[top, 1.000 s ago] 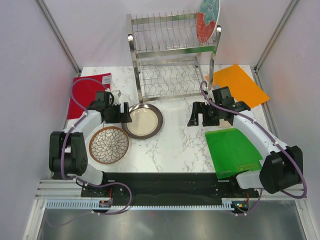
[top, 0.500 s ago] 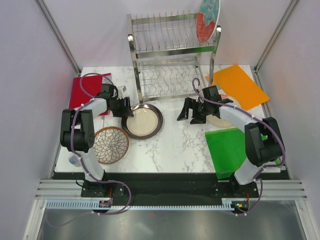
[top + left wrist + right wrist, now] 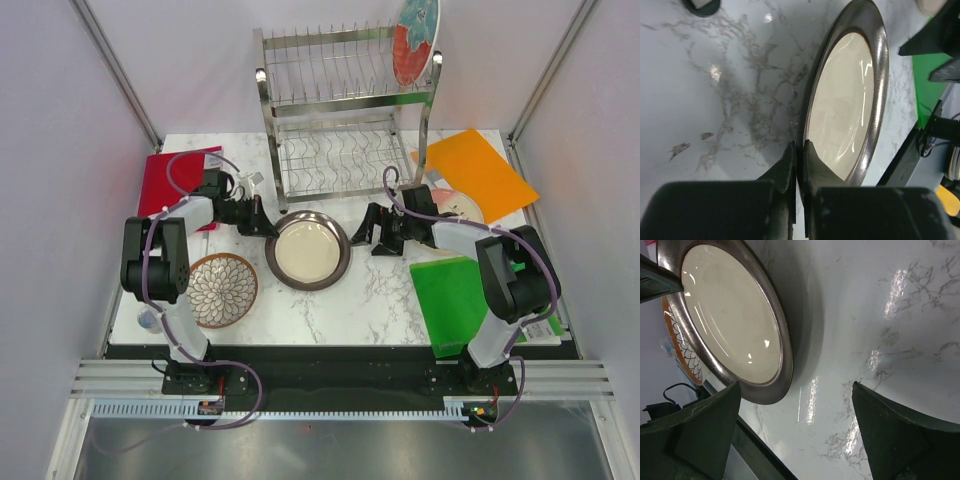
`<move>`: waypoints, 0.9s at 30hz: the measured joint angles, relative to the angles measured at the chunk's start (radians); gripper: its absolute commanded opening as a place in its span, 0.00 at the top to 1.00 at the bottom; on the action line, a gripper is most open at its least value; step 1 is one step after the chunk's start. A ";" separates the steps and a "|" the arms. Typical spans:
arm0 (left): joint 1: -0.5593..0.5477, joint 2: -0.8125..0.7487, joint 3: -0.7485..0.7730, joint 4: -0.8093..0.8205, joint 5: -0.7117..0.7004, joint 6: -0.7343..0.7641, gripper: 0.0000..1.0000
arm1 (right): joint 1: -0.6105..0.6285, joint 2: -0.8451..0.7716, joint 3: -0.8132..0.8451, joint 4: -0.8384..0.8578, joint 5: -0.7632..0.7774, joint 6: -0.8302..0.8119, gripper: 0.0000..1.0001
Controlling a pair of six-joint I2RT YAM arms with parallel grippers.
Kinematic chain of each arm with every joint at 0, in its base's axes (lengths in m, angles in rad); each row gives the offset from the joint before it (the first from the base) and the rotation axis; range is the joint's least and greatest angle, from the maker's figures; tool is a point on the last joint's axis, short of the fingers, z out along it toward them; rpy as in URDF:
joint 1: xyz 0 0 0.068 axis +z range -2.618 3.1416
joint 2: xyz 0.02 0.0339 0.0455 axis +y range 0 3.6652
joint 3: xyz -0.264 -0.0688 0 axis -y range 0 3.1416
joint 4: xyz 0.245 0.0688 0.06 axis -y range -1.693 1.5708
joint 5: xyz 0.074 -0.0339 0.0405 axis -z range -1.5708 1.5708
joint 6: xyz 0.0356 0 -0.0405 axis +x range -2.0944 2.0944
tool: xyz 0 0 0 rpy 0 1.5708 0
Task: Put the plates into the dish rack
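The silvery metal plate (image 3: 309,250) lies at the table's middle, in front of the dish rack (image 3: 345,110). My left gripper (image 3: 264,224) is shut on its left rim; in the left wrist view the left gripper (image 3: 801,150) pinches the edge of the metal plate (image 3: 850,100). The right gripper (image 3: 368,230) stands open just right of the plate, touching nothing. In the right wrist view the right gripper (image 3: 795,390) has bare marble between its fingers, with the metal plate (image 3: 730,315) beyond them. The brown petal plate (image 3: 218,290) sits front left. The red flower plate (image 3: 415,40) stands in the rack's upper shelf. The pink-and-cream plate (image 3: 458,208) is half hidden behind the right arm.
A red board (image 3: 170,180) lies at the back left, an orange board (image 3: 480,170) at the back right and a green board (image 3: 465,300) at the front right. The rack's lower wavy shelf (image 3: 335,160) holds nothing.
The left gripper has closed on the metal plate's rim, and the plate has slid right toward the table's middle. The right arm has moved left, up to the plate's right edge.
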 measured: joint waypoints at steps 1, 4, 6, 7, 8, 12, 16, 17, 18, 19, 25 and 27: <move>0.000 0.000 0.000 -0.007 0.024 0.012 0.98 | 0.001 0.014 -0.006 0.018 -0.008 0.006 0.03; -0.003 0.000 -0.006 -0.019 0.068 0.051 0.98 | 0.003 0.058 -0.029 0.067 -0.037 0.025 0.03; -0.003 0.005 -0.014 -0.027 0.099 0.072 0.98 | 0.006 0.080 -0.031 0.110 -0.072 0.049 0.03; -0.003 0.008 -0.017 -0.029 0.109 0.079 0.98 | 0.010 0.089 -0.031 0.136 -0.082 0.058 0.03; -0.004 0.014 -0.019 -0.032 0.122 0.086 0.98 | 0.014 0.100 -0.031 0.160 -0.095 0.067 0.04; -0.008 0.035 -0.033 -0.036 0.168 0.106 0.98 | 0.045 0.150 -0.030 0.270 -0.164 0.102 0.05; -0.016 0.046 -0.038 -0.040 0.202 0.116 0.98 | 0.092 0.187 -0.027 0.351 -0.205 0.130 0.09; -0.018 0.048 -0.038 -0.040 0.210 0.117 0.98 | 0.105 0.193 -0.027 0.364 -0.211 0.137 0.15; -0.020 0.048 -0.038 -0.040 0.215 0.119 0.98 | 0.116 0.200 -0.027 0.377 -0.215 0.142 0.19; -0.021 0.049 -0.038 -0.040 0.217 0.119 0.98 | 0.125 0.206 -0.026 0.387 -0.218 0.144 0.24; -0.016 0.049 -0.038 -0.040 0.229 0.123 0.85 | 0.133 0.230 -0.026 0.358 -0.203 0.122 1.00; -0.013 0.049 -0.038 -0.037 0.221 0.119 0.68 | 0.122 0.226 -0.023 0.332 -0.227 0.098 1.00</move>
